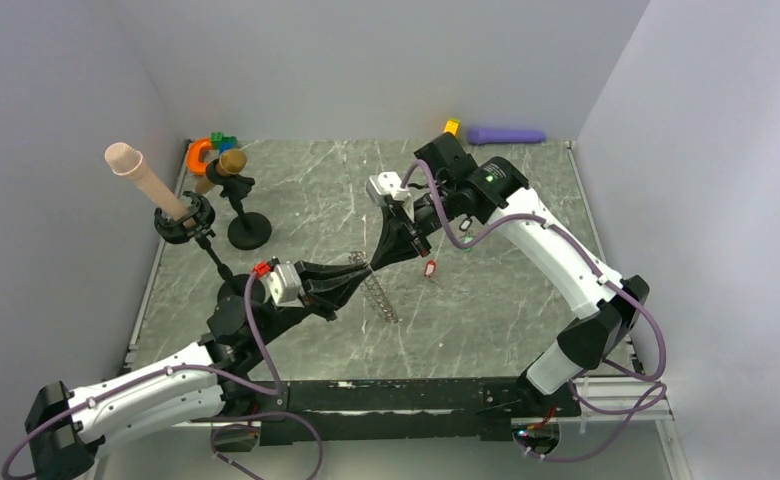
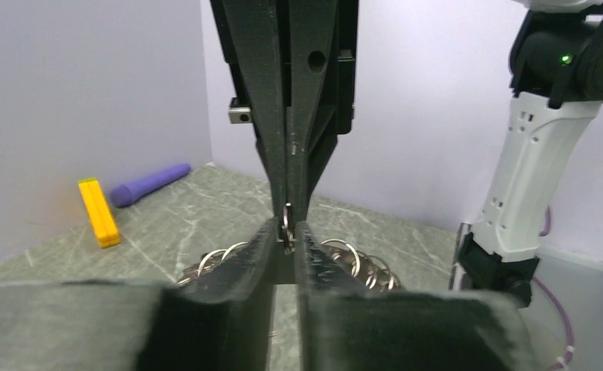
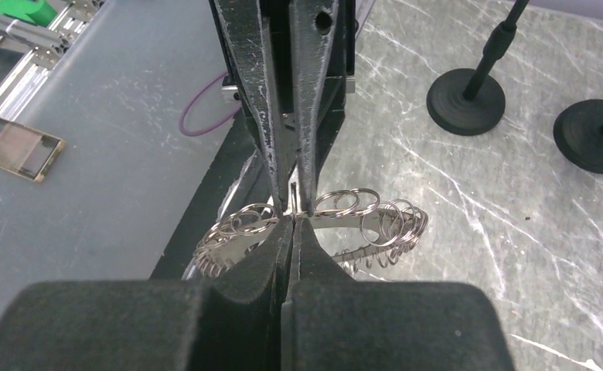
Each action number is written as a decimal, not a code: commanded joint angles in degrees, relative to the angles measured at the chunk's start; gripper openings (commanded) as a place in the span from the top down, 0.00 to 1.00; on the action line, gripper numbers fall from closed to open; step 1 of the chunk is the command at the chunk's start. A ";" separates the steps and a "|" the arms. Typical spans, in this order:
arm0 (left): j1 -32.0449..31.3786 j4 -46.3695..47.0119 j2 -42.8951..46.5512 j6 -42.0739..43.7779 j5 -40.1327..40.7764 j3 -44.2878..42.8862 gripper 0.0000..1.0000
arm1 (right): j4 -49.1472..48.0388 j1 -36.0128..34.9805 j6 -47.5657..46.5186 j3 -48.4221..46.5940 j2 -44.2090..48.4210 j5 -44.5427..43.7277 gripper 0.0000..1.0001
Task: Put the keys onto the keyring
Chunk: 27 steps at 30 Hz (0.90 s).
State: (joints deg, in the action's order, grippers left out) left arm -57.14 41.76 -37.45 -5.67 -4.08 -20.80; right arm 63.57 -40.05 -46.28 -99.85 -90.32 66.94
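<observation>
Currently, the left fingers [image 2: 248,259] are pressed almost together, with only a thin slit left between the tips, and one wire ring of the keyring [image 3: 360,210] sits loose in that slit. The right fingers [image 3: 318,259] are clenched fully, pad against pad. Their tips are set against the same stretch of the keyring and meet the left tips point to point. Whether a ring is actually clamped between them cannot be determined.

On either side of the meeting tips, the coils of the keyring are fanned out. The remainder hangs as a grey strip above the tabletop [image 1: 506,300], near its middle. The red key [image 1: 430,268] is laid flat on the tabletop just beside the right fingers, apart from the keyring.

A yellow block [image 2: 97,212] and a purple cylinder [image 2: 150,184] are located at the far edge. Two round black stand bases [image 3: 465,97] are placed toward the left side of the tabletop.
</observation>
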 commanded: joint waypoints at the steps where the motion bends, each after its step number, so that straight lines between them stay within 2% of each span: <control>1: -0.21 -0.65 2.29 -1.68 2.18 -0.99 0.68 | 6.49 -0.55 -4.48 -5.11 -0.93 -1.79 1.00; 3: -0.18 -7.09 4.75 -1.29 2.08 -2.18 0.57 | 9.91 -0.83 -7.91 -6.25 -1.15 -4.95 1.00; 5: -0.18 -15.48 7.63 -0.48 2.17 -4.12 0.53 | 11.24 -1.55 -9.65 -6.40 -0.68 -8.91 1.00; 9: -0.16 -32.12 10.62 1.90 1.82 -10.19 0.50 | 12.68 -3.87 -12.80 -6.48 0.85 -17.59 1.00; 12: -0.16 -39.22 8.88 2.98 0.62 -14.35 0.51 | 12.94 -6.01 -13.32 -6.74 0.90 -23.23 1.00; 19: -0.19 -43.13 -1.44 4.98 -4.86 -20.80 0.53 | 12.91 -7.13 -11.19 -8.98 -0.63 -25.45 1.00; 27: -0.19 -39.75 -3.15 7.34 -3.99 -19.95 0.55 | 12.19 -7.06 -10.17 -8.43 -0.20 -24.52 1.00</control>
State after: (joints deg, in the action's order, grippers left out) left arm -57.14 -0.80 -41.47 0.36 -7.55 -40.07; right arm 76.69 -47.07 -56.86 -106.26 -91.50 41.87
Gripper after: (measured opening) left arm 0.454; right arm 0.012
